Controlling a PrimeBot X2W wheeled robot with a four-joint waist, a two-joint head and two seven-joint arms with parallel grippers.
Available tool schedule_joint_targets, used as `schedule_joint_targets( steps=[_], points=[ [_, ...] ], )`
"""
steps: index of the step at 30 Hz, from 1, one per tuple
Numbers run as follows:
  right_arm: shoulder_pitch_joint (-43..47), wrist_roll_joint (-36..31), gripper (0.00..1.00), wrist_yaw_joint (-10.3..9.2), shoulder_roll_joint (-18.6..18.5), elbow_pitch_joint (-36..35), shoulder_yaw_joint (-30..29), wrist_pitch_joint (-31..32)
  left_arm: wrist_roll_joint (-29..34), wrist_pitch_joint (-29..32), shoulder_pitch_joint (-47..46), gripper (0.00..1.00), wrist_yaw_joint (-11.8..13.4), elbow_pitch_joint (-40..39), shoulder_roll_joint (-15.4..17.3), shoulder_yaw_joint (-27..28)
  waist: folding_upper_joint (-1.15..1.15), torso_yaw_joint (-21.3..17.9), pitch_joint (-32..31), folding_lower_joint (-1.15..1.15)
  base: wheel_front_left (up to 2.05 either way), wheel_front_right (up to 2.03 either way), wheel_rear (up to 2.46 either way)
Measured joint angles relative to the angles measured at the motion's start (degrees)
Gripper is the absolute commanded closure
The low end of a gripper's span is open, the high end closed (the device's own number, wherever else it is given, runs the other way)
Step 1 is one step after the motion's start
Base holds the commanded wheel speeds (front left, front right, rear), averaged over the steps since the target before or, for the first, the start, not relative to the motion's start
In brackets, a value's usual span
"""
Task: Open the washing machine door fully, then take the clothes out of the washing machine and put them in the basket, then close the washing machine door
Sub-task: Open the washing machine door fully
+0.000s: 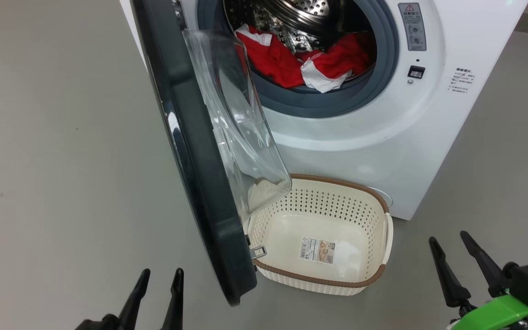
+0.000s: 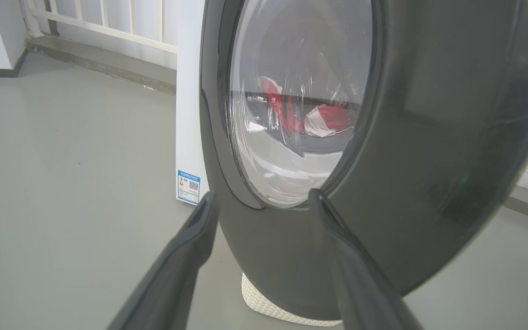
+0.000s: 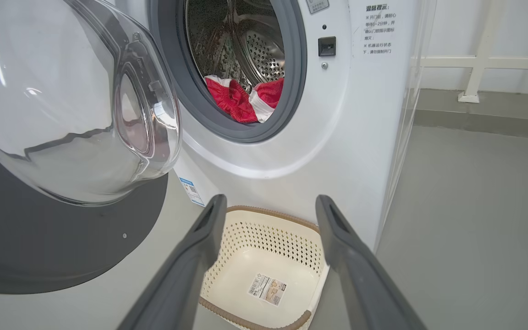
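Nearest the camera, the left gripper [image 1: 162, 274] rises from the lower left and the right gripper [image 1: 448, 237] from the lower right. Each has its two dark fingers spread apart and holds nothing. Just ahead, between them on the grey floor [image 1: 53, 160], sits the basket [image 1: 337, 182], cream plastic with a brown rim, bare but for a sticker on its bottom. The washing machine door [image 1: 200, 151] swings out toward the robot, edge-on, its glass bowl overhanging the basket's left end. Its outer face is turned to the left gripper, walling that arm off from the drum. Behind the basket stands the washing machine [image 1: 383, 137]. The clothes [image 1: 277, 62], a red and white heap lying crosswise at the drum mouth, are ahead of and above the right gripper, to its left, with nothing between. The right arm looks better placed to reach them.
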Motion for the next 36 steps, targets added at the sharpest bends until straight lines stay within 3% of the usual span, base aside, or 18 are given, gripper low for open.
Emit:
schedule_joint_targets(
  steps=[8,36],
  points=[
    [3.59,-3.74,0.0,0.0,2.74,-1.6,-4.46,-0.01,0.0,0.0,0.0,0.0,0.0,-0.01,-0.01,0.01,0.0,0.27,-0.25,0.0,0.0,0.0,0.0],
    [4.18,-4.06,0.0,0.0,3.72,-1.31,-4.35,-0.01,0.01,0.0,0.01,0.0,0.0,-0.02,0.0,0.02,0.0,-0.08,-0.96,0.0,0.0,0.0,0.0]
  ],
)
